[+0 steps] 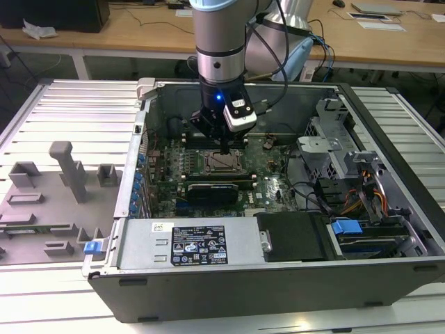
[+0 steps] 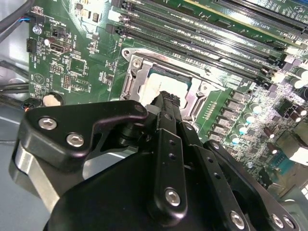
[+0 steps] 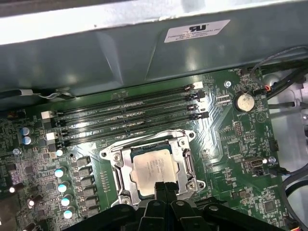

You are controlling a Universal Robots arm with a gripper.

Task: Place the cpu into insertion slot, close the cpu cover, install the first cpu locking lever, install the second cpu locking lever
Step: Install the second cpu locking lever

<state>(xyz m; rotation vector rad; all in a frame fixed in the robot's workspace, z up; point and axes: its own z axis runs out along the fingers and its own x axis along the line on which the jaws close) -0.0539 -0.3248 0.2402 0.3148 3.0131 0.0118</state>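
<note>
Hovering right over the cpu [image 3: 153,169], your claw [image 3: 165,185] has its fingers pressed together, empty, tips at the chip's near edge, cpu cover [image 3: 184,163] framing it.

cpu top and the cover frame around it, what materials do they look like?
The cpu: top looks like bare metal with a matte silver-grey finish; it reflects light softly and evenly in the first wrist view. The cpu cover: looks like stamped sheet metal, brighter and shinier, with glare along its bent edges. Neither alloy nor plating can be told from the look alone.
</note>
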